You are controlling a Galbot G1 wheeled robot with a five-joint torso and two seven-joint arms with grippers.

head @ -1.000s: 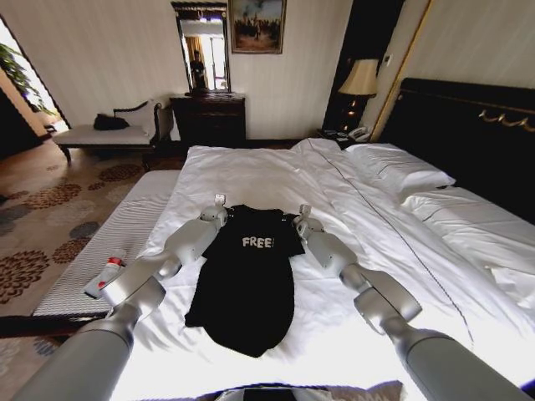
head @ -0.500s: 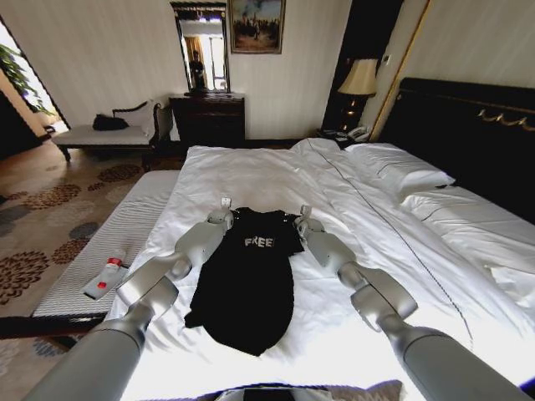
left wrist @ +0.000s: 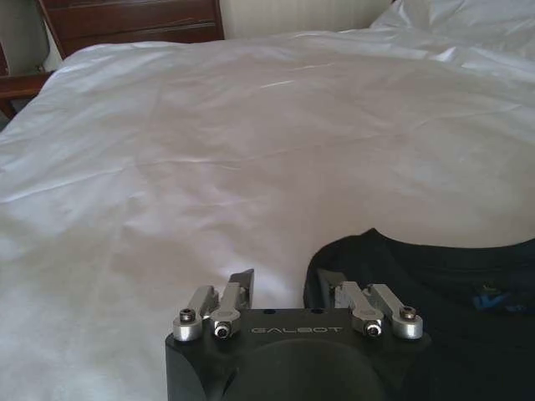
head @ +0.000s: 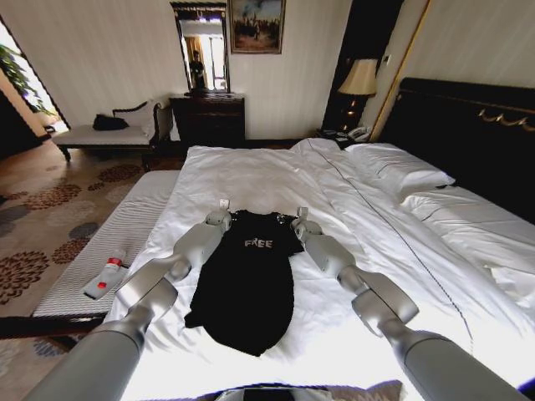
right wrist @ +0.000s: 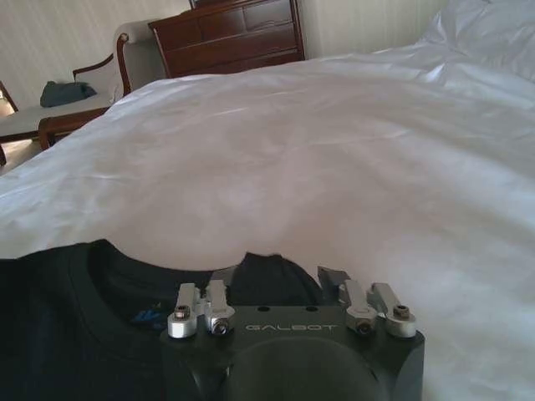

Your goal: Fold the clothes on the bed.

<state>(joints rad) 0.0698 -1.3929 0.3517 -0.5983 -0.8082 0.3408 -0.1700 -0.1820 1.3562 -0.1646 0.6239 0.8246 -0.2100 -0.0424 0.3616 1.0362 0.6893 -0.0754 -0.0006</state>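
Black short-sleeved T-shirt [head: 249, 280] with white lettering lies flat at frame centre on the large white-sheeted bed [head: 276, 175]. Left tool [head: 222, 210] sits at its left shoulder, fingers spread; right tool [head: 301, 219] at its right shoulder, likewise spread. Striped bench [head: 117, 238], left of frame, carries a small red-and-white bottle [head: 104, 276].

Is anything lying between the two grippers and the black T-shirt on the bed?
Nothing visible. The left gripper and right gripper are already at the shoulders of the T-shirt, one on each side of the collar, with just white duvet around them.
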